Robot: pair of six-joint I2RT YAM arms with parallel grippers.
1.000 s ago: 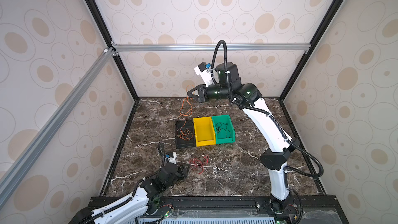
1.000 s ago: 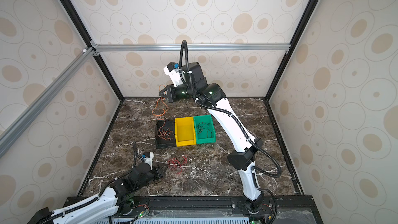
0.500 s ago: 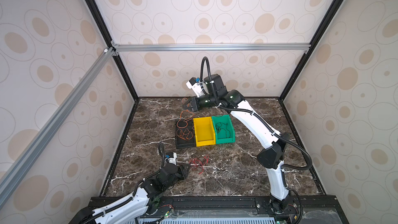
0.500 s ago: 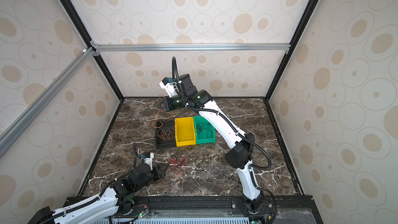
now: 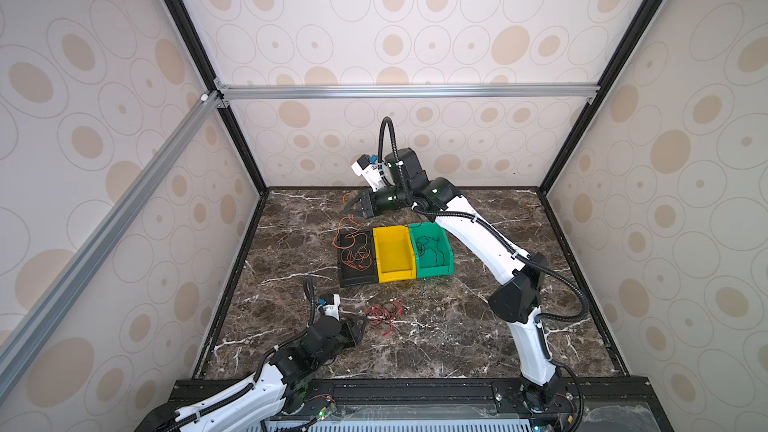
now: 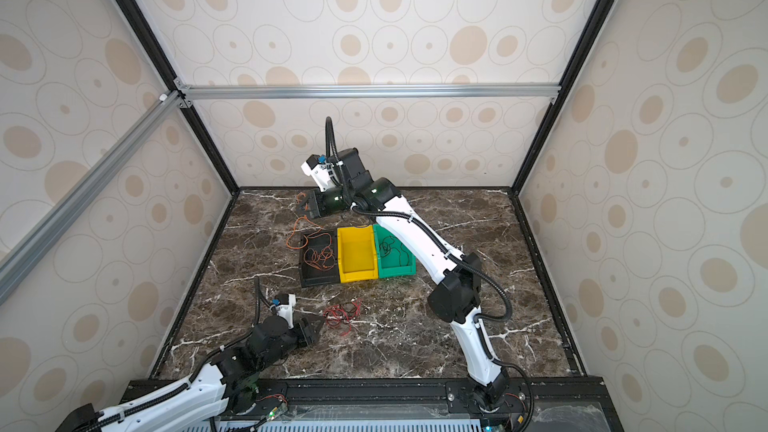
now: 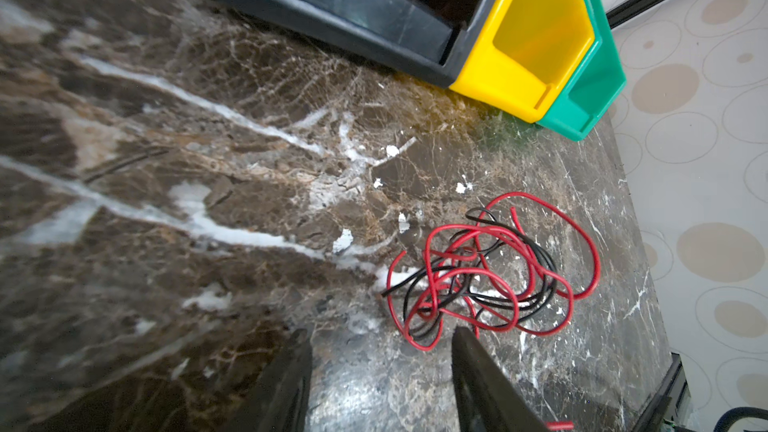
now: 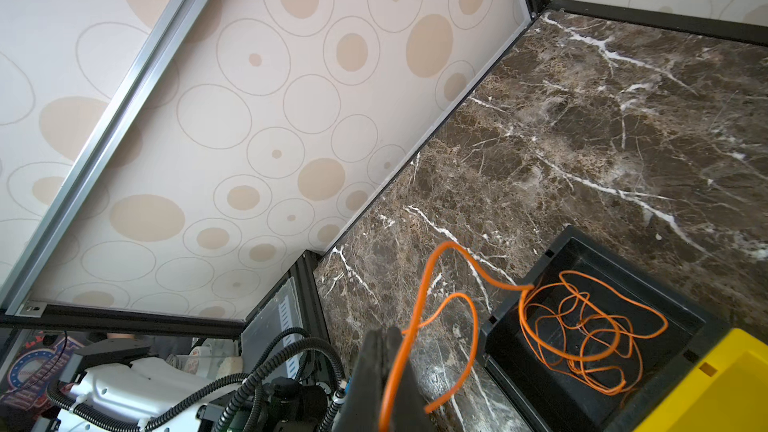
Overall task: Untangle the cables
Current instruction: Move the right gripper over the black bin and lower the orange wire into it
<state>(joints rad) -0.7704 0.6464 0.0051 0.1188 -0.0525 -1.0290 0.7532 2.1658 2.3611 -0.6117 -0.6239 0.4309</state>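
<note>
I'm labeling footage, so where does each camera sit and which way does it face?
Both top views: high in front, looking down on the table, left arm, right arm.
Left wrist: low, facing the red and black cables; open left gripper shows.
Right wrist: raised, facing the black bin; right gripper shut on the orange cable.
All share black bin, yellow bin.
</note>
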